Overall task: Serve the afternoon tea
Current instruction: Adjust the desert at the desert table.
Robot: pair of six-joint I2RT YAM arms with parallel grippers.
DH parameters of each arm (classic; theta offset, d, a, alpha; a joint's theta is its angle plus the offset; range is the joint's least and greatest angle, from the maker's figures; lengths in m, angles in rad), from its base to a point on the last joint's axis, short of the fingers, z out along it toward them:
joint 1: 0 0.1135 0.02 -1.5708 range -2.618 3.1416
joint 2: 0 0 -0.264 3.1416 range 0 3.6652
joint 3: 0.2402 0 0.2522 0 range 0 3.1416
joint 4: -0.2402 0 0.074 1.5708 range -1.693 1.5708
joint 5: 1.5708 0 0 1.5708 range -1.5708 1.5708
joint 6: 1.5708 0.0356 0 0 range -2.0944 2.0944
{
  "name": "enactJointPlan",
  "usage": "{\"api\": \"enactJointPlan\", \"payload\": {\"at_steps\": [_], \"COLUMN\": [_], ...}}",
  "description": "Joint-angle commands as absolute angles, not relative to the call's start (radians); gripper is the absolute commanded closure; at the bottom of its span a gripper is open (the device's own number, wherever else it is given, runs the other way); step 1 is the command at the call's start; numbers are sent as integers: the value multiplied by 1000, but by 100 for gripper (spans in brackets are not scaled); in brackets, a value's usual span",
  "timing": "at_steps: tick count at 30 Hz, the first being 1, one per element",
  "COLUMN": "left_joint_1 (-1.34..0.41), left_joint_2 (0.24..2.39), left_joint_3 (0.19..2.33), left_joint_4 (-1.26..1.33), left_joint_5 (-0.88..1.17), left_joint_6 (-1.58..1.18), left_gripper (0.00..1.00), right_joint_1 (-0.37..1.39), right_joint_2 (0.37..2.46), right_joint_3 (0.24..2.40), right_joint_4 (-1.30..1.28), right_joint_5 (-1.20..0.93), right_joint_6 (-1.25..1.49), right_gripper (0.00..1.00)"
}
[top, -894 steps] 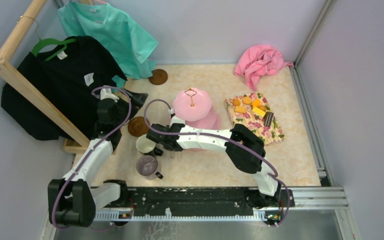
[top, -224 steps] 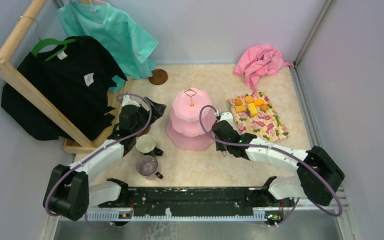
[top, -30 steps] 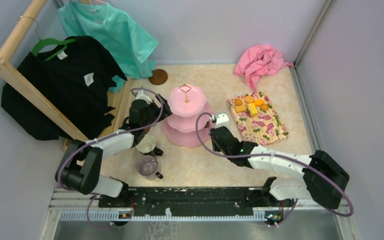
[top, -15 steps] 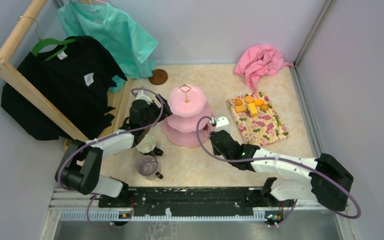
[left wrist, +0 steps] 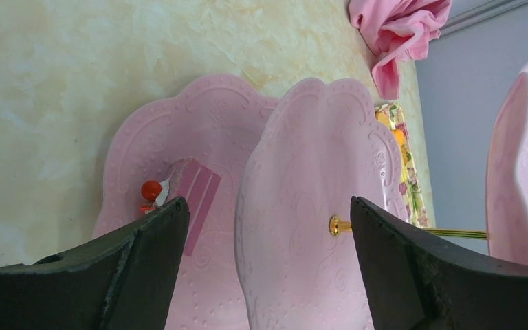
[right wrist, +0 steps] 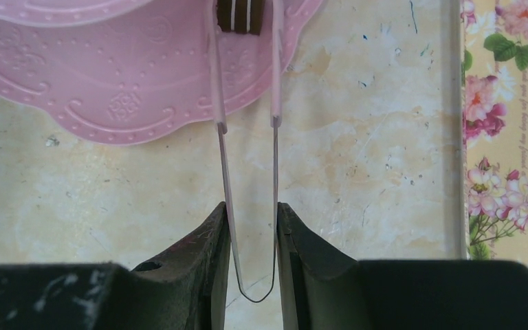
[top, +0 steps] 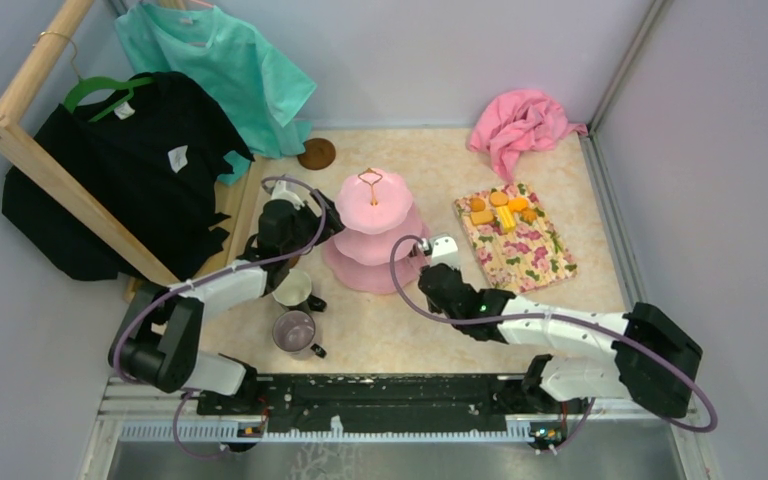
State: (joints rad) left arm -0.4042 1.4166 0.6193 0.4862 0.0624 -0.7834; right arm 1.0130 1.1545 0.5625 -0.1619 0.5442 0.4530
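— Nearest first?
— Right gripper (right wrist: 251, 207), pinched hard on the bend of the tongs (right wrist: 222, 151), pressing both legs almost parallel.
— And at the tips?
— Brown snack (right wrist: 240, 15) nipped between the pink ends, over the rim of the bottom tier (right wrist: 110, 89) of the cake stand (top: 372, 215). Cannot tell whether resting on it or just above.
— Anything new?
— Gone from the floral mat (top: 530, 262), that brown bar, against half a minute back. Stand also sitting further left than several seconds ago, closer to the left arm. Hardly any motion over the last second.
— Meaning?
— Probably one snack all but served, needing only a release. Orange and yellow snacks (top: 500, 212) not yet moved; white mug (top: 292, 288) and grey-purple mug (top: 295, 330) unserved.
— Pointing where?
— Long axis of the tongs straight out from the gripper, tips toward the stand's centre. Stand upright, gold loop (top: 370, 178) on top.
— Left side?
— Left gripper (left wrist: 265, 206) spread wide, empty, just beside the stand, facing the middle tier (left wrist: 302, 137); a cake slice (left wrist: 194, 196) on the bottom tier beyond.
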Motion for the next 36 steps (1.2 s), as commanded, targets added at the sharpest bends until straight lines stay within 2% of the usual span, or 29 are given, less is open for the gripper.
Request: {"api": "enactJointPlan", "payload": {"at_steps": [1,8,28,36], "left_joint_1": [-411,-410,-413,-412], "left_joint_2": [1381,1388,1392,1394], "left_joint_3": [605,612,601,604], "left_joint_4": [488,488,490,489], "left_joint_5": [54,59,60,56], "left_joint_6": [-760,-763,-765,-764], "left_gripper": [8,8,9,8], "right_joint_1": [1025,1022,911,910], "right_joint_2": [1198,1252,1336,1303], "right_joint_3": [592,634,675,658], "right_joint_4": [-111,-75,63,52], "right_joint_5": [604,656,571,538], "right_joint_6": [462,413,331,337], "right_gripper": [76,84,84,79]}}
